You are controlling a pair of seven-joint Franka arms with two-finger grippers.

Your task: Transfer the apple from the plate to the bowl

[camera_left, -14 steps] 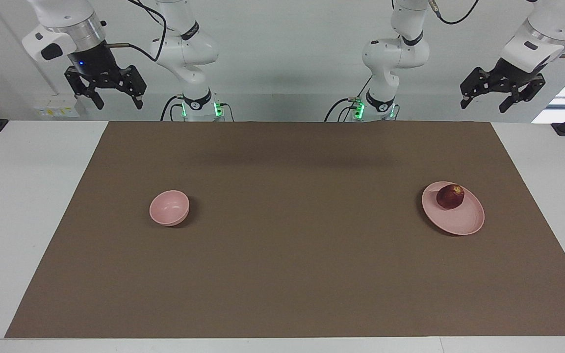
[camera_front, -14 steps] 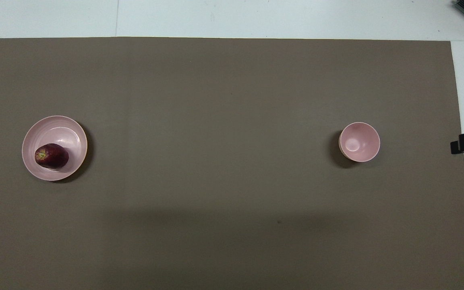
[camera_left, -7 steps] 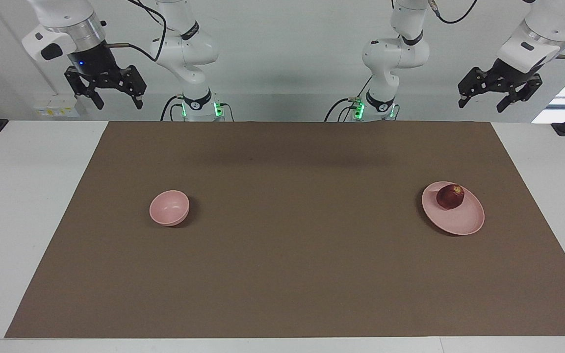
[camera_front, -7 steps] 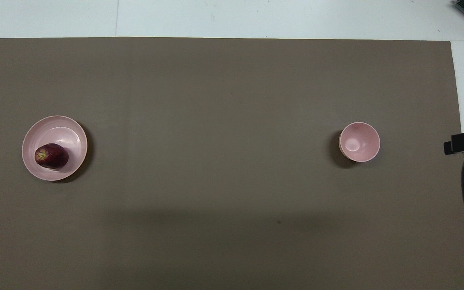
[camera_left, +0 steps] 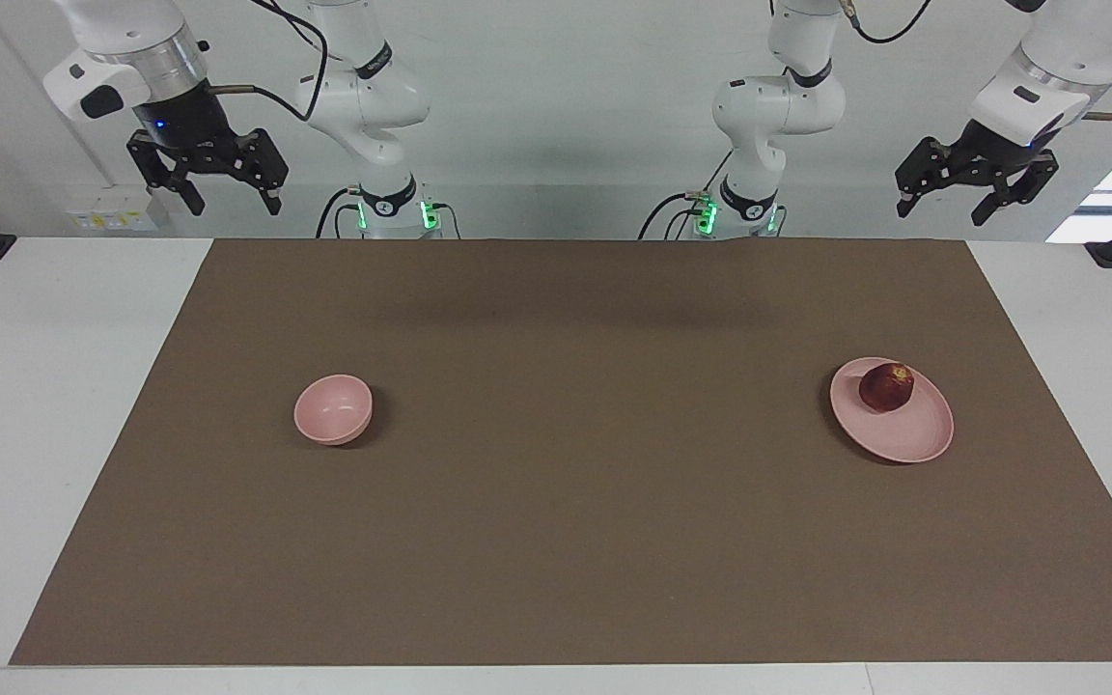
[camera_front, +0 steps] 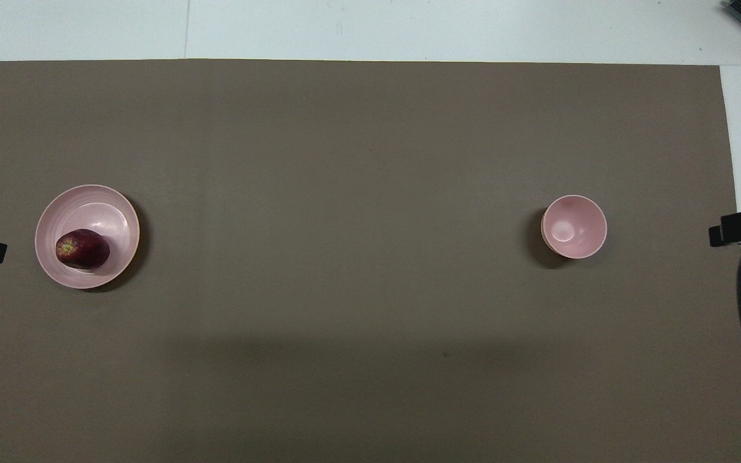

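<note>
Apple (camera_left: 886, 387) sat on plate (camera_left: 908, 436); bowl (camera_left: 333, 409) well apart on brown mat (camera_left: 556, 502).
Left gripper (camera_left: 977, 198) and right gripper (camera_left: 221, 193) hung high, jaws spread, grasping nothing.

Both arms are glossy white with black joint rings and black cables. Each base glows green. Each black pincer (camera_left: 976, 188) sits below a silver collar.
</note>
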